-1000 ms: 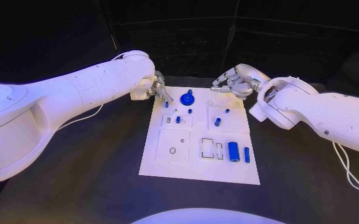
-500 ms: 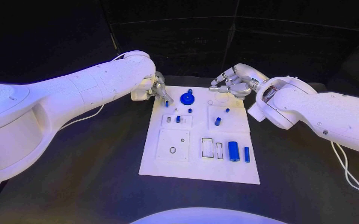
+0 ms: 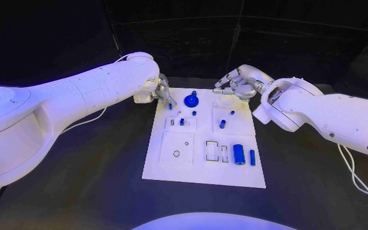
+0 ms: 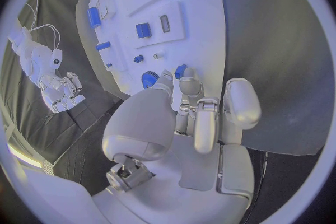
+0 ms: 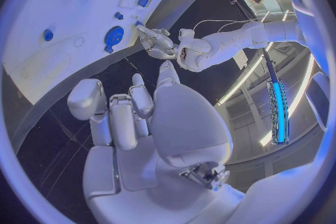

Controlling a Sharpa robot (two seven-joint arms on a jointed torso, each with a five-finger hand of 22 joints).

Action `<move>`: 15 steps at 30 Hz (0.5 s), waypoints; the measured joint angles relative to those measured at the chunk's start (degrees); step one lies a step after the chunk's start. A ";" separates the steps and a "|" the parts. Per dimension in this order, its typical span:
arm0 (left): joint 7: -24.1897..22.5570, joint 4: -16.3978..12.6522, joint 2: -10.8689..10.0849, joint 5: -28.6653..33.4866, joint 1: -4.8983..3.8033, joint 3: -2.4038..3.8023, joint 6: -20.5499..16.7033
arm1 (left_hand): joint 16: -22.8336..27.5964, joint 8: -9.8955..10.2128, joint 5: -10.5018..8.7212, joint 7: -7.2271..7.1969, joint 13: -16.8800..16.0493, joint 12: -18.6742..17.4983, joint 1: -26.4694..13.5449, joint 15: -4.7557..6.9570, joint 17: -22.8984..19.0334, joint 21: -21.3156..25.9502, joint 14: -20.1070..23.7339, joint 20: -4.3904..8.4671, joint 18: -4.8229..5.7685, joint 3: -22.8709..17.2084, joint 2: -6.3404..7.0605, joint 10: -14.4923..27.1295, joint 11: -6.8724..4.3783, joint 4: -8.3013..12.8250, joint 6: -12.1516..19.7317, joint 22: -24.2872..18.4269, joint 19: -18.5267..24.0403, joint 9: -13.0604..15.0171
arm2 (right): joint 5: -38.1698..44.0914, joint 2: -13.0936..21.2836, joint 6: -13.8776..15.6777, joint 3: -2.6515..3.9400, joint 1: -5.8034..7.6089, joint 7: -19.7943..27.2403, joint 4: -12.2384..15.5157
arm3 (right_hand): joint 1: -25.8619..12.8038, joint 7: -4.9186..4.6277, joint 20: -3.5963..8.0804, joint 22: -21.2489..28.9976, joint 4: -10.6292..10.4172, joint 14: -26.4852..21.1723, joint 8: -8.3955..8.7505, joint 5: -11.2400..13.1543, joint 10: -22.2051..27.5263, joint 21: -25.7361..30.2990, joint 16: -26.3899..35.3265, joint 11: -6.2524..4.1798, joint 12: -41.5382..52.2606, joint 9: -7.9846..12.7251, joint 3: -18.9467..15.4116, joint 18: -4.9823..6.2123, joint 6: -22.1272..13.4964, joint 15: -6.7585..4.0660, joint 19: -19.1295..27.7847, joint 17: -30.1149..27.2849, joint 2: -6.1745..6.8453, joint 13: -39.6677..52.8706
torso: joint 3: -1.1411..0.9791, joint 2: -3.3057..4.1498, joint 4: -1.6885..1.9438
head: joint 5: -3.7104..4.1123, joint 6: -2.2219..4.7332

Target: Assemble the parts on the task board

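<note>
The white task board [image 3: 201, 174] lies in the middle of the black table. A blue gear [image 3: 191, 101] stands near its far edge, also in the left wrist view [image 4: 149, 78]. My left hand [image 3: 161, 92] is at the board's far-left corner and hovers part open just above a small blue peg [image 4: 181, 71], low over the board. My right hand [image 3: 236, 87] hovers above the far-right corner, fingers loosely bent and holding nothing [image 5: 129, 117]. A thick blue cylinder [image 3: 239, 155] and a slim blue bar [image 3: 252, 157] lie at the near right.
Small blue pegs [image 3: 222, 124] [image 3: 182, 122] stand in the board's middle blocks, and open slots [image 3: 211, 151] lie beside the cylinder. Bare black table surrounds the board. Both white forearms flank its far corners.
My right hand has drifted slightly to the left above the far-right corner. The left hand and the parts stay where they were.
</note>
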State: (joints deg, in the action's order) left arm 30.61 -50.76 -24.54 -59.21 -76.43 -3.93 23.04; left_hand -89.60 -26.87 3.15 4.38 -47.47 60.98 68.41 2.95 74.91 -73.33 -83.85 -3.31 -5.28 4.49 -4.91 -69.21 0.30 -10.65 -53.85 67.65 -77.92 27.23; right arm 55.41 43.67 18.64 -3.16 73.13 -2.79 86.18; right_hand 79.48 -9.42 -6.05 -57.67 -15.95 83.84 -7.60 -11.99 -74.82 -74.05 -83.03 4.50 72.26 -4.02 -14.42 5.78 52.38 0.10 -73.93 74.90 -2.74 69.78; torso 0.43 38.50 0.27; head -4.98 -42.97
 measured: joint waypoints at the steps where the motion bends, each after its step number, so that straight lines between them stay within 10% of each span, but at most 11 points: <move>1: 0.05 0.00 0.01 0.00 0.01 -0.01 0.00 | 0.00 0.00 0.00 0.00 0.00 0.00 0.00 0.00 0.00 0.00 0.00 0.17 0.00 0.00 0.00 0.00 0.00 0.00 0.00 0.05 -0.17 0.00 | 0.00 0.00 -0.03 0.00 0.00 0.00 0.04 | 0.00 0.00 0.00 0.00 0.00 0.00 0.00 0.00 0.00 0.00 0.00 0.00 0.00 0.00 0.00 0.00 0.00 0.00 0.00 0.00 0.00 0.00 | -0.01 0.00 0.00 | 0.03 -0.02; 15: 0.34 0.21 0.38 0.00 0.15 -0.04 -0.10 | 0.00 0.00 0.00 0.00 0.01 0.00 0.62 0.00 0.00 0.00 0.00 0.16 0.00 -0.23 -0.62 -0.21 -0.21 0.23 0.00 0.20 -0.16 0.00 | 0.00 -0.02 -0.28 0.00 0.00 0.01 0.19 | 0.37 0.00 0.00 0.01 0.13 0.00 0.00 -0.54 0.00 0.00 0.00 0.00 0.00 0.00 0.13 0.00 0.00 0.00 0.00 0.04 -0.37 0.01 | -0.01 -0.02 0.01 | 0.03 0.08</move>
State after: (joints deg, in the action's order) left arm 30.95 -50.55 -24.16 -59.21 -76.28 -3.98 22.94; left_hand -89.60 -26.86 3.15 4.38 -47.46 60.98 69.03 2.95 74.91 -73.33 -83.85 -3.15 -5.28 4.26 -5.53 -69.42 0.09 -10.42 -53.85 67.85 -78.08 27.22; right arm 55.41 43.65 18.37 -3.17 73.13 -2.78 86.37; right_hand 79.85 -9.42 -6.04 -57.66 -15.82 83.84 -7.60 -12.54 -74.82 -74.05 -83.03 4.50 72.26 -4.03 -14.29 5.78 52.38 0.10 -73.92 74.95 -3.11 69.79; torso 0.42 38.47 0.28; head -4.94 -42.89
